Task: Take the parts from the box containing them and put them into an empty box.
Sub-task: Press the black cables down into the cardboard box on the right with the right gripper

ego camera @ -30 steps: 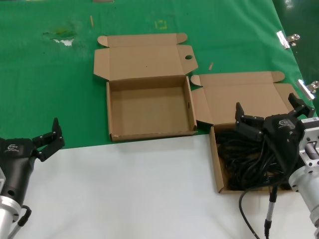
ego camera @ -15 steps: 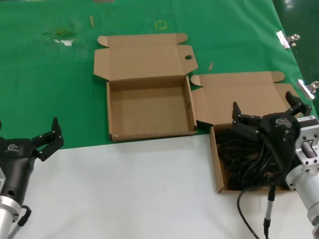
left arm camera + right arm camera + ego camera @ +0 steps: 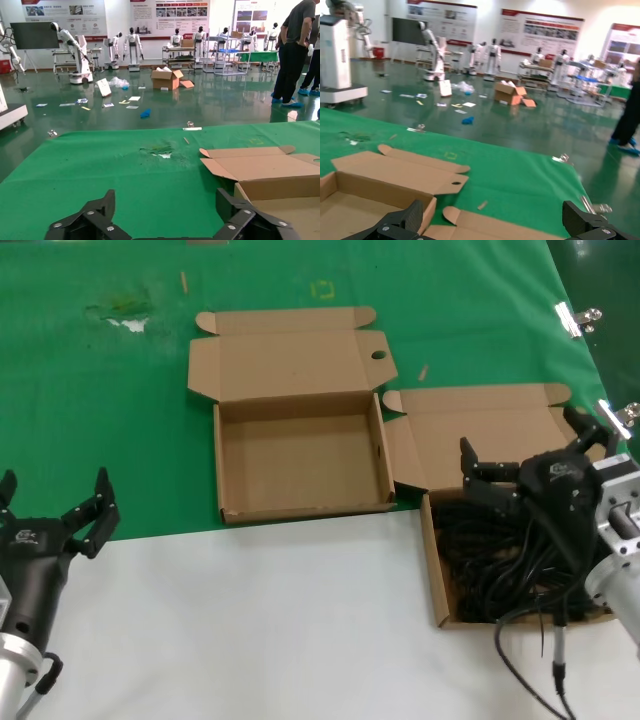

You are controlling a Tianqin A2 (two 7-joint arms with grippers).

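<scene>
While the left gripper (image 3: 52, 502) waits low at the robot's left, near the border of green cloth (image 3: 100, 420) and white table (image 3: 260, 620), its fingers (image 3: 98, 490) are spread wide w/ nothing between.

R arm comes in from the right edge and reaches forward over the box containing them (image 3: 437, 570). Right gripper (image 3: 520, 445) is above the rear part of this box, about at the lid hinge, fingers wide apart, holding nothing.

Black cables (image 3: 490, 560) fill the tray, below and slightly behind the fingertips; no contact visible. One cable end (image 3: 556, 665) hangs out over the front wall onto white table.

An empty box (image 3: 300, 455) lies open to the left, its right wall just beside the full box's lid (image 3: 480, 430). Round hole (image 3: 378, 355) shows in its lid corner. Open cloth is around both boxes, esp. on the left.
</scene>
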